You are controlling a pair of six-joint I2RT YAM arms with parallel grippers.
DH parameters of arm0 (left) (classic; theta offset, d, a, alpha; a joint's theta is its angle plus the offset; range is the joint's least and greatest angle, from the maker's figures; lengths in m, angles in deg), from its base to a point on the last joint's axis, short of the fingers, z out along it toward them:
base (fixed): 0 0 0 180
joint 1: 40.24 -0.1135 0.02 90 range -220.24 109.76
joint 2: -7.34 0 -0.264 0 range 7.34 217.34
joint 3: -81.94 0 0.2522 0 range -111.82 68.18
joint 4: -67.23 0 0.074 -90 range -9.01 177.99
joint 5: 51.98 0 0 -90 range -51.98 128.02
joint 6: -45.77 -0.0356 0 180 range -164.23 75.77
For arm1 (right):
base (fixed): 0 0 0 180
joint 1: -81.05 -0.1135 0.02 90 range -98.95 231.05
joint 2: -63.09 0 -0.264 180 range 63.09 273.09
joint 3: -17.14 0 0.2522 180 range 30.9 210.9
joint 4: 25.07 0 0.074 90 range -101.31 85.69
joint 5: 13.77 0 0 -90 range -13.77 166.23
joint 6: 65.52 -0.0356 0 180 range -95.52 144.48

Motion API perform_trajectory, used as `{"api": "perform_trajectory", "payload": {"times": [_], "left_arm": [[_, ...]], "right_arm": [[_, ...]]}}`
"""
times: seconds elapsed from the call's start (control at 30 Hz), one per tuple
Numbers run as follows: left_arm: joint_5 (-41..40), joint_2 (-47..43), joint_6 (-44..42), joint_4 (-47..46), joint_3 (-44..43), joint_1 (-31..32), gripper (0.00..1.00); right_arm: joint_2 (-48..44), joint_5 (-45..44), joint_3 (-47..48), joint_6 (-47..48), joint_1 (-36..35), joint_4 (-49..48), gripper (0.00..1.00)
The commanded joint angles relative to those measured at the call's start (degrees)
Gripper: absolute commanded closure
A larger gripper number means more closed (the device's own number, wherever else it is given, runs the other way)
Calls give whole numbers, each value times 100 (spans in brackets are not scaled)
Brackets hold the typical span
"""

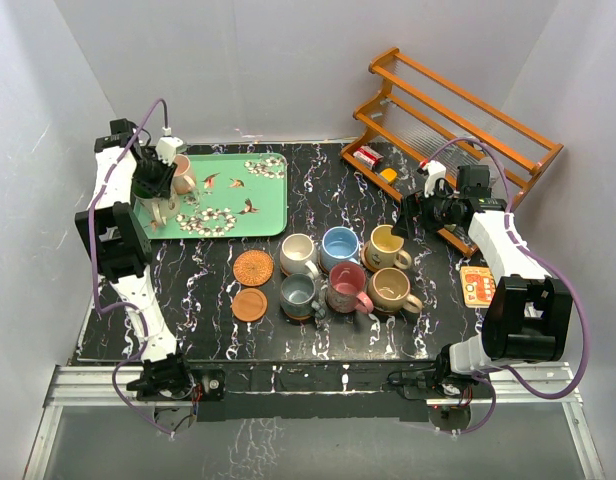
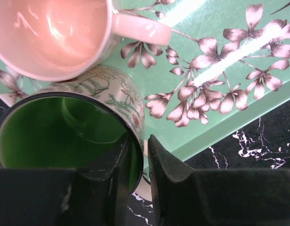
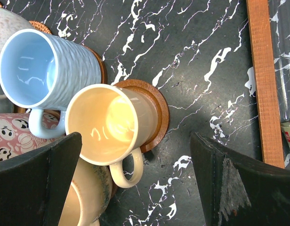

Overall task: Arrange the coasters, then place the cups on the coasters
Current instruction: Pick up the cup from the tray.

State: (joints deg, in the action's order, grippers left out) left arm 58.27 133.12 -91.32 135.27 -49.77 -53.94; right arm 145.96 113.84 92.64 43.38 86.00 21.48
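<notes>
On the left end of the tray (image 1: 273,215), the left gripper (image 2: 140,148) is closing on the wall of the green mug (image 2: 65,127), with one finger inside the rim and one outside. The pink mug (image 2: 46,33) stands on the tray right beside it.

Just off the tray's front right corner, two uncovered coasters lie on the table (image 1: 428,330): the woven coaster (image 1: 254,267) and, further from the tray, the brown coaster (image 1: 250,304).

Right of the tray, six mugs stand in two rows of three. The row closer to the tray holds the cream-white mug (image 1: 297,252), the light blue mug (image 1: 339,246) and the yellow-cream mug (image 1: 387,245). The row further from it holds the grey-teal mug (image 1: 298,293), the maroon-pink mug (image 1: 345,288) and the tan mug (image 1: 391,289).

Well to the right of the tray, the right gripper (image 3: 135,141) hangs empty with its jaws spread wide. It is just above the yellow-cream mug, which sits on a dark wood coaster (image 3: 157,108).
</notes>
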Motion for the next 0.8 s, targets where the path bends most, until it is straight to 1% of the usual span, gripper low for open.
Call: {"api": "perform_trajectory", "payload": {"times": [0.0, 0.17, 0.37, 0.47, 0.57, 0.77], "left_arm": [[182, -220, 89, 131, 168, 21, 82], [99, -159, 135, 216, 146, 32, 86], [-5, -407, 490, 397, 64, 41, 96], [-6, -804, 772, 407, 247, 87, 100], [-31, -1317, 1097, 382, 619, 207, 100], [-489, -2529, 1985, 410, 1361, 807, 100]], "right_arm": [[-91, 45, 278, -54, 27, -209, 2], [-98, 45, 278, -57, 31, -211, 2], [-84, 45, 277, -58, 30, -216, 2], [-72, 46, 278, -62, 31, -211, 2], [-69, 45, 286, -62, 31, -214, 2], [-95, 52, 286, -73, 26, -209, 2]]}}
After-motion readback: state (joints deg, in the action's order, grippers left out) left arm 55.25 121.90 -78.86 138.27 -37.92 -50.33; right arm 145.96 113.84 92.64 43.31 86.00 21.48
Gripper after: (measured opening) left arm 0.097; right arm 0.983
